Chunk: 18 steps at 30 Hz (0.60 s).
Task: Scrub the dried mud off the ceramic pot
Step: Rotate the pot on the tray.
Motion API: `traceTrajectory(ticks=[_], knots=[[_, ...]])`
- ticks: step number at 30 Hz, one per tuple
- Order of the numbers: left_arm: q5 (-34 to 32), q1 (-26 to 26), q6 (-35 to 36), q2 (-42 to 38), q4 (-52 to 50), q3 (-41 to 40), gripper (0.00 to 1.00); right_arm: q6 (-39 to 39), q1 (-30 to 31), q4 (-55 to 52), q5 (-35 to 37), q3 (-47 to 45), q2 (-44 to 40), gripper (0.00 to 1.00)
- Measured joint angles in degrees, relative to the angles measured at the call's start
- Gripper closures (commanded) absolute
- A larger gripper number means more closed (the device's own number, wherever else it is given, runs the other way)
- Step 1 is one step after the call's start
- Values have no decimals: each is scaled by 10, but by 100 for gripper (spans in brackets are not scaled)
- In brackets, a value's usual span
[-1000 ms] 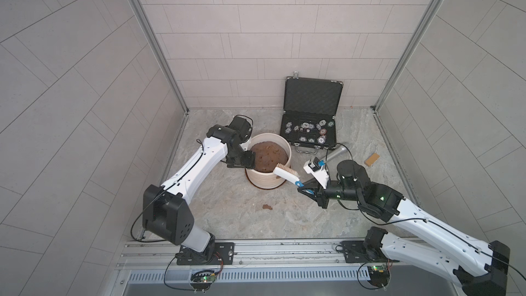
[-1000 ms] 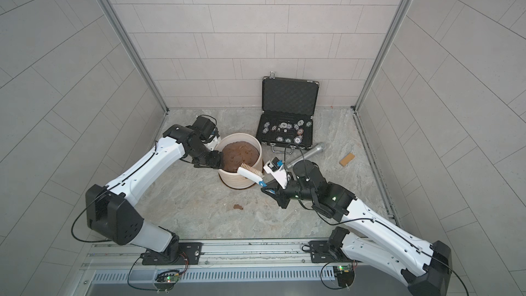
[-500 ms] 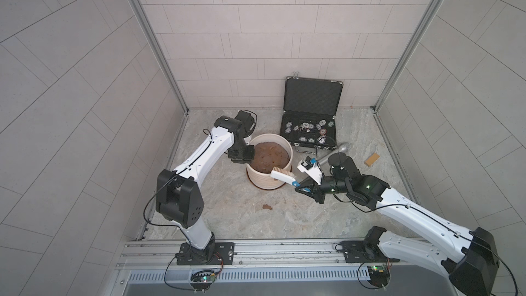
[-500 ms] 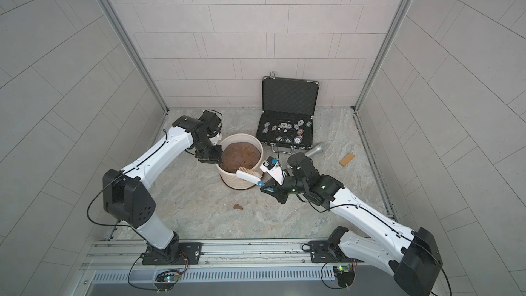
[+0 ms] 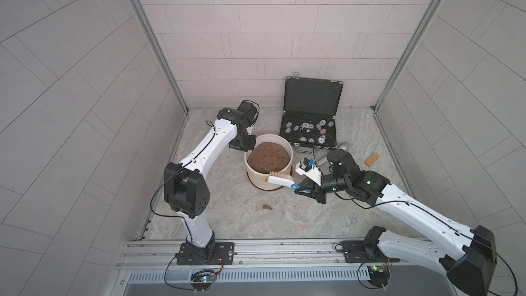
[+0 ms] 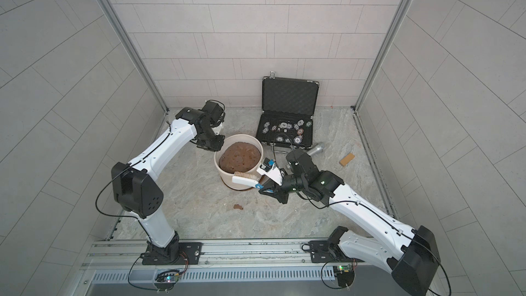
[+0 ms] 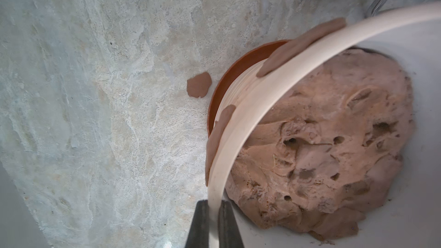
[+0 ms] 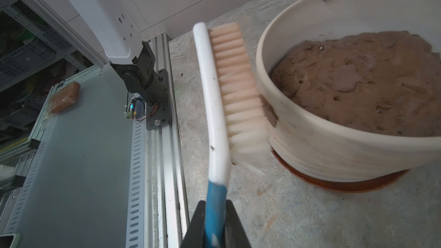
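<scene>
The left end effector (image 7: pixel 214 213) is pinching the top rim of the ceramic pot (image 7: pixel 241 125), with one finger inside and one outside. The right end effector (image 8: pixel 214 220) is squeezed tight on the blue handle of a scrub brush (image 8: pixel 213 96). Its bristles touch the outside of the pot just under the rim, on the side near the robot's base.

The pot stands near the middle of the table (image 5: pixel 227 217). There is bare table in front of it and to its left, up to the side wall (image 5: pixel 85 138). Behind it on the right, an open poker chip case (image 5: pixel 313 98) sits near the pot but not touching.

The pot is round and cream-white, with thin lines around its lower part. Flat brown patches of dried mud (image 7: pixel 303 44) stick to its outer wall under the rim. A small mud piece (image 7: pixel 199 88) lies on the table just beside the saucer (image 7: pixel 229 75). In both top views a loose mud piece (image 5: pixel 267 207) lies in front of the pot, apart from it.

The pot holds a lumpy heap of brown soil (image 5: pixel 269 158) with little holes, sitting below the rim. The pot stands in the reddish-brown saucer. The case holds poker chips (image 5: pixel 306 125), and its lid leans up at the back wall.
</scene>
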Motion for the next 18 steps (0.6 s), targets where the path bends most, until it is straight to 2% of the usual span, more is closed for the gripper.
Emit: traceTrajectory(ticks=[8, 14, 16, 18], knots=[[1, 0, 32, 7, -8, 10, 96, -51, 0, -13, -18, 3, 13, 100], [6, 4, 96, 62, -33, 84, 96, -75, 0, -31, -24, 24, 51, 100], [15, 7, 121, 79, -35, 109, 90, -80, 0, -33, -26, 27, 52, 100], [25, 9, 144, 92, -36, 127, 79, -80, 0, -32, -26, 30, 56, 100]])
